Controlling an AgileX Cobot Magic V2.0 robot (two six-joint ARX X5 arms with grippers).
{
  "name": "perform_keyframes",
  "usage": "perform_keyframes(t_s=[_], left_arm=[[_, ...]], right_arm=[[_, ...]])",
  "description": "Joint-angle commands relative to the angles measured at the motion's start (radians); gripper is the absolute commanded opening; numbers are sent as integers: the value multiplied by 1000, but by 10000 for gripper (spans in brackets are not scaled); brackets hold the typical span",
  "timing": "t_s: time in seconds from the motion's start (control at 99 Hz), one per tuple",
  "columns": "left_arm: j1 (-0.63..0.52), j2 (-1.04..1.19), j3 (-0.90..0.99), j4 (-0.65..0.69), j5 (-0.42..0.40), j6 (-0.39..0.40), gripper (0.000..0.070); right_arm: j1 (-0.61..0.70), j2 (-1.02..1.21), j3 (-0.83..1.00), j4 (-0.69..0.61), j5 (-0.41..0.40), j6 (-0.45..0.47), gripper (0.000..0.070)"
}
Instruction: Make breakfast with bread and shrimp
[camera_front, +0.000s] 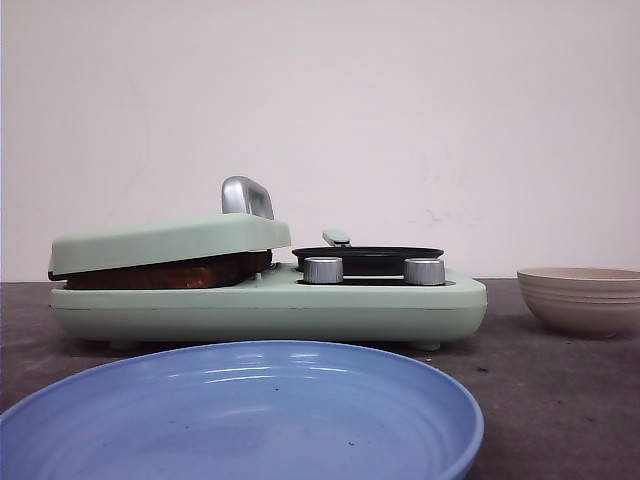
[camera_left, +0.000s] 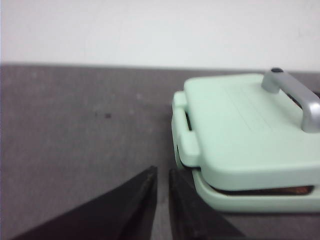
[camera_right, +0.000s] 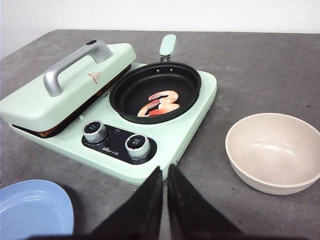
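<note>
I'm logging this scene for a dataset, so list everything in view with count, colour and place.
breakfast maker: one, mint green, centre of the dark grey table
press lid: one, mint green with a silver handle, lowered on the maker's left half; a brown edge, probably the bread, shows in the gap
frying pan: one, black, on the maker's right half
shrimp: a few pieces, orange-pink, in the pan
knobs: two, silver, on the maker's front
bowl: one, beige, right of the maker
plate: one, blue, in front of the maker
left end effector: black, nearly shut, left of the maker
right end effector: black, nearly shut, in front of the maker
</note>
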Motion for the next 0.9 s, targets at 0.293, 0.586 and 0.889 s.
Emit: perform_keyframes(t_s=[0.293,0.586,0.889], left_arm=[[126,-70,-250,172,159,20,34],[126,-70,-256,135,138,54,33],[126,-69,-256,134,137,54,33]], right_arm=[[3,2,8,19,0,10,6],[3,2,8,19,0,10,6],[3,2,8,19,0,10,6]])
